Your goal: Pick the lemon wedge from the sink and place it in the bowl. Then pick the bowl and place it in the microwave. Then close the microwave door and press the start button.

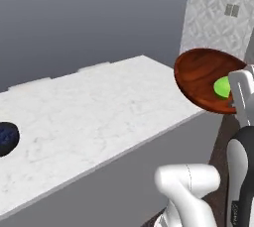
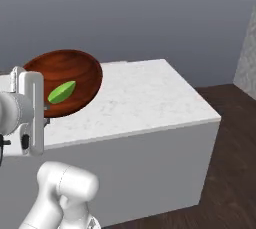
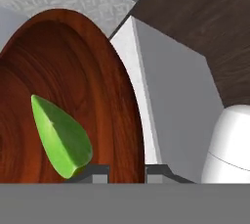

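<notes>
The reddish-brown wooden bowl (image 1: 198, 80) (image 2: 75, 73) (image 3: 73, 81) hangs tilted in the air beside the counter's corner. My gripper (image 1: 233, 101) (image 2: 41, 107) (image 3: 127, 171) is shut on its rim, which runs between the two fingertips in the hand view. The bright green lemon wedge (image 1: 222, 87) (image 2: 62, 92) (image 3: 61, 137) lies inside the bowl, close to the gripped edge. The sink and the microwave are out of view.
A white marble counter (image 1: 99, 107) (image 2: 145, 98) stretches under and beyond the bowl. A small dark blue bowl (image 1: 7, 138) sits at its left end. A patterned wall with an outlet (image 1: 231, 9) stands behind, and dark wood floor (image 2: 230, 163) lies to the right.
</notes>
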